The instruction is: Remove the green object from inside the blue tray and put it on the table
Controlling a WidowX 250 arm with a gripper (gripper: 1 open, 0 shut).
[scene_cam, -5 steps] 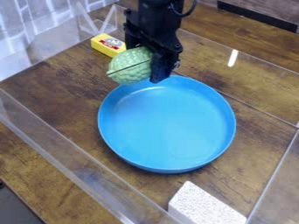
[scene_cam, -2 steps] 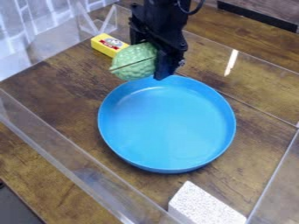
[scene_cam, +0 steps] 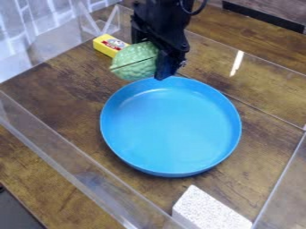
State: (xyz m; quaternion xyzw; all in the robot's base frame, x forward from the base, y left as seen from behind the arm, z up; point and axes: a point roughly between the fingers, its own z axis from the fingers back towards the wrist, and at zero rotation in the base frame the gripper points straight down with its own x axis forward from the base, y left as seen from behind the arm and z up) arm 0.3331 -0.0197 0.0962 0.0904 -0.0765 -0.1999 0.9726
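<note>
The gripper (scene_cam: pixel 152 61) holds the green object (scene_cam: pixel 134 62) clamped between its black fingers, the jaws standing wide around the bumpy gourd, which hangs in the air and touches nothing beneath it. Taking the blue tray (scene_cam: pixel 227 134) as the clock face, the green object sits out at about eleven o'clock, over the tray's far-left rim or just beyond it; from this single view it cannot be told for certain whether it hangs above the rim or above the bare wood. Over the past second little has changed: the gripper has crept a shade toward the far side of the table (scene_cam: pixel 48 89), the gourd has drifted slightly upward and outward in the picture, and the grip looks the same as before. The tray's floor is now bare blue, so the first half of the task appears done, and what remains is the setting down. The small yellow block (scene_cam: pixel 107 43) lies just beyond the gourd, at roughly eleven o'clock further out, and in this view the two nearly overlap, so the free wood for a landing seems to lie more toward nine or ten o'clock of the tray. A white speckled block (scene_cam: pixel 213 210) rests near the front edge at about five o'clock, well apart from the action. The likely next need is a descent onto open wood before the fingers part.
</note>
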